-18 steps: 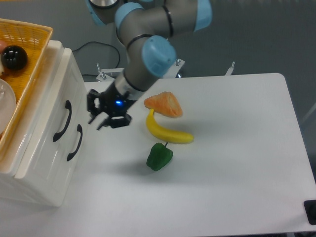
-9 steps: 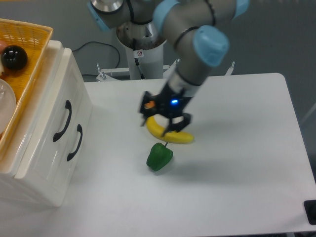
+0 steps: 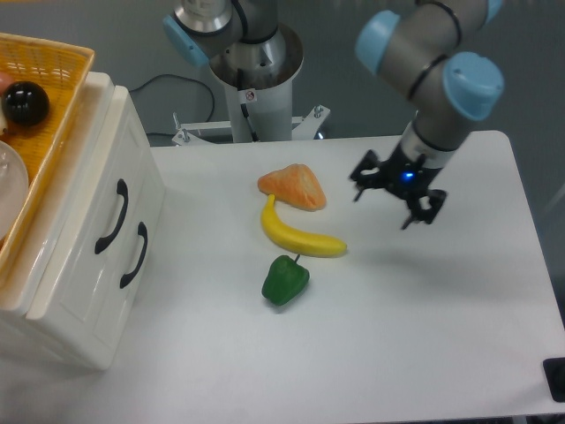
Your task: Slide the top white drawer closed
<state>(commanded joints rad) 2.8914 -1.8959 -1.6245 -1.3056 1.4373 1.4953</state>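
The small white cabinet [image 3: 88,291] stands at the table's left edge. The top white drawer [image 3: 93,190] carries the upper black curved handle [image 3: 113,216]. Its front lies level with the lower drawer [image 3: 124,300] and its own black handle [image 3: 135,254]. My gripper [image 3: 389,204] hangs over the right half of the table, far from the cabinet. It is open, its dark fingers [image 3: 415,215] spread, and nothing is held between them.
A yellow basket [image 3: 53,132] with a black ball [image 3: 25,103] sits on top of the cabinet. An orange-brown bread roll [image 3: 293,186], a banana [image 3: 300,237] and a green pepper [image 3: 284,280] lie mid-table. The arm's base [image 3: 256,79] stands at the back. A black object [image 3: 556,378] is at the right edge.
The gripper has swept from just beside the drawer fronts rightward, passing over the food, to the right side of the table. The drawers look unchanged.
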